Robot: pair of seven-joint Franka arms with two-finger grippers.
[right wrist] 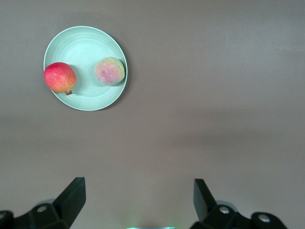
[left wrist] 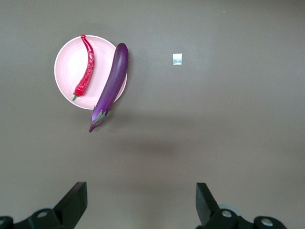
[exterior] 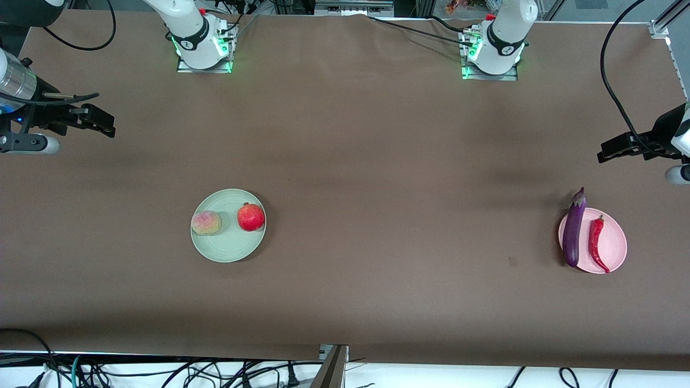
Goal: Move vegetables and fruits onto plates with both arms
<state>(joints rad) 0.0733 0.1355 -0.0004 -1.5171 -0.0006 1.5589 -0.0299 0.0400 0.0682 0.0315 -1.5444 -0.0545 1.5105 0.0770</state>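
The pale mint green plate (exterior: 229,245) holds the peach (exterior: 206,223) and the red pomegranate (exterior: 250,217), side by side; the right wrist view shows the same plate (right wrist: 86,45), peach (right wrist: 109,70) and pomegranate (right wrist: 59,78). Toward the left arm's end, the pink plate (exterior: 612,240) carries the red chili (exterior: 596,243) and the purple eggplant (exterior: 573,228), whose stem end overhangs the rim. In the left wrist view lie the plate (left wrist: 69,67), chili (left wrist: 86,67) and eggplant (left wrist: 111,86). My left gripper (exterior: 606,152) (left wrist: 141,200) hangs open and empty above bare table. My right gripper (exterior: 108,126) (right wrist: 139,198) is likewise open and empty.
The brown table cover (exterior: 377,161) spreads between the two plates. A small pale mark (left wrist: 177,59) lies on the cover beside the pink plate. Both arm bases (exterior: 202,43) (exterior: 493,48) stand along the table's edge farthest from the front camera. Cables (exterior: 161,372) hang below the near edge.
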